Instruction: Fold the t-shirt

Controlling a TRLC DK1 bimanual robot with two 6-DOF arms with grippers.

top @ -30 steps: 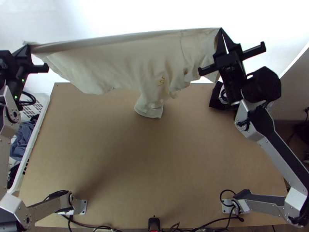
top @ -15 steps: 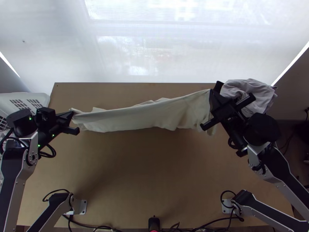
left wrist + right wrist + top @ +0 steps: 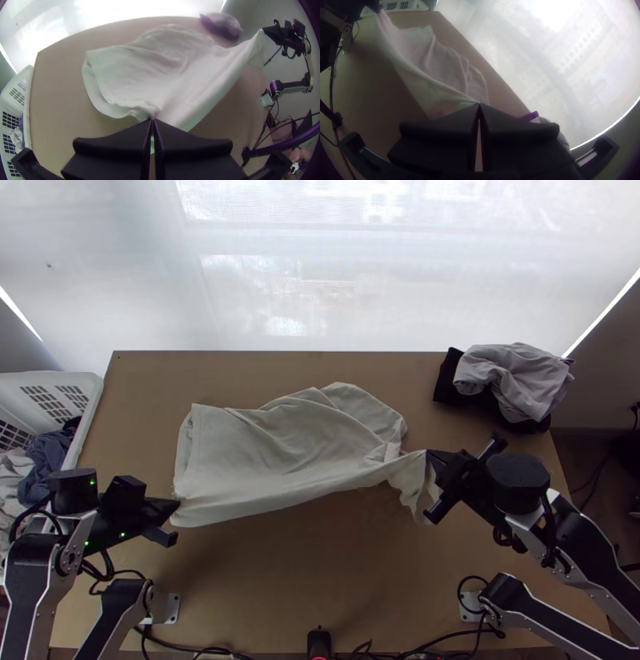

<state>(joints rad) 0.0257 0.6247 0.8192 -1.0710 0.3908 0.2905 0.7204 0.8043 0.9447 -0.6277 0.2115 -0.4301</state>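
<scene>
Both end effectors have come down the frame over the last half second, and the t-shirt (image 3: 284, 444), a narrow strip between them then, now lies wider across the middle of the top view. It is rumpled on the bench (image 3: 320, 580), with a doubled-over edge at its left end and soft creases toward its upper right. At its lower left corner, the left end effector (image 3: 177, 503) is closed on the cloth; at its right end, the right end effector (image 3: 430, 456) pinches a gathered point, a loose flap just beside it. Farther out, a crumpled grey garment (image 3: 512, 376) rests on a black one (image 3: 448, 384) at upper right, and a white basket (image 3: 90, 412) with clothes (image 3: 48, 460) stands at the left edge.
</scene>
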